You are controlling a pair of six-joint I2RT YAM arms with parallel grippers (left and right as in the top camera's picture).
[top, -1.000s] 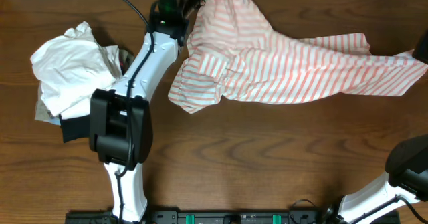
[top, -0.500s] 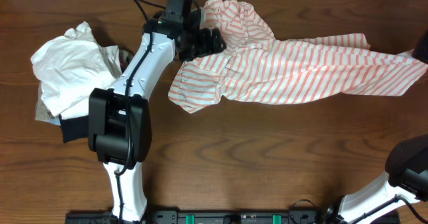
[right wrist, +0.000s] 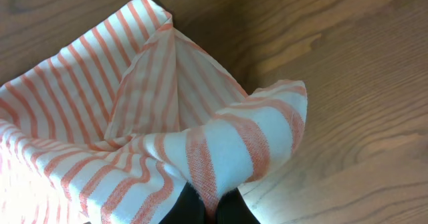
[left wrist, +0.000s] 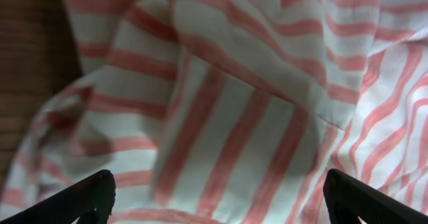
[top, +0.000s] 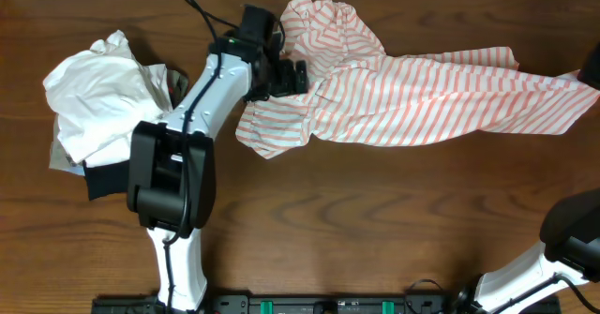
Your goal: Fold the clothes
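Now we see the striped shirt lying stretched across the far side of the wooden table, with its left end bunched. Our left gripper stands wide open just over this bunched end and holds nothing, while our right gripper is closed tightly on a corner of the cloth.

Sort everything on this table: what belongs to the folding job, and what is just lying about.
Job in hand:
- striped shirt, spread along the far side
- left pincer, open over the shirt
- right pincer, shut on the shirt's edge

Lying about:
- crumpled white garment, at the left
- dark garment, partly under the white one
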